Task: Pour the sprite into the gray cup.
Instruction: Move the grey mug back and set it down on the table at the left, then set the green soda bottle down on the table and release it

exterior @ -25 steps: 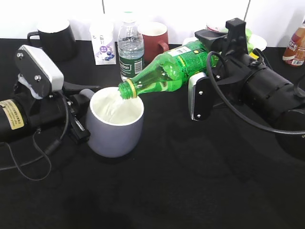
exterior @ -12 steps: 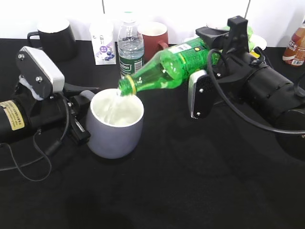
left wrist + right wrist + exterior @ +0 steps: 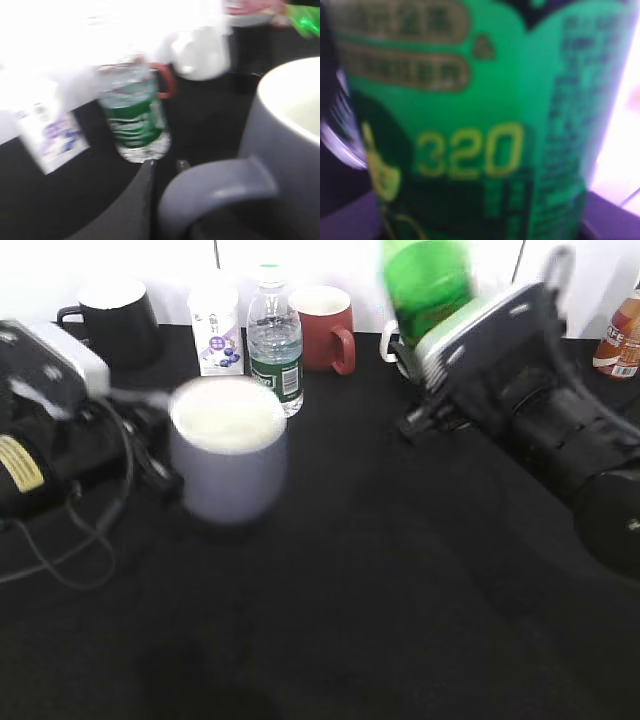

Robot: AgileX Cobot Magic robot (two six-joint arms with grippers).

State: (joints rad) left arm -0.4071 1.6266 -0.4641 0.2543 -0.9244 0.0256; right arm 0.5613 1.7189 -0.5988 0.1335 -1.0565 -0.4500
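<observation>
The sprite, a bright green bottle, stands nearly upright at the back right, and its top runs out of the frame. My right gripper is shut on its body. Its green-yellow label fills the right wrist view and hides all but the edges of the jaws. The gray cup is left of centre, blurred, with pale liquid inside. My left gripper is shut on the cup's loop handle. One dark finger lies beside the handle. The cup's wall fills the right of the left wrist view.
Along the back stand a black mug, a small white carton, a clear water bottle with a dark green label, also in the left wrist view, and a brick-red mug. A brown bottle is at the far right.
The sprite has swung from tilted over the cup to nearly upright and moved back to the right. The gray cup has shifted left and back with my left gripper. The frames are motion-blurred.
</observation>
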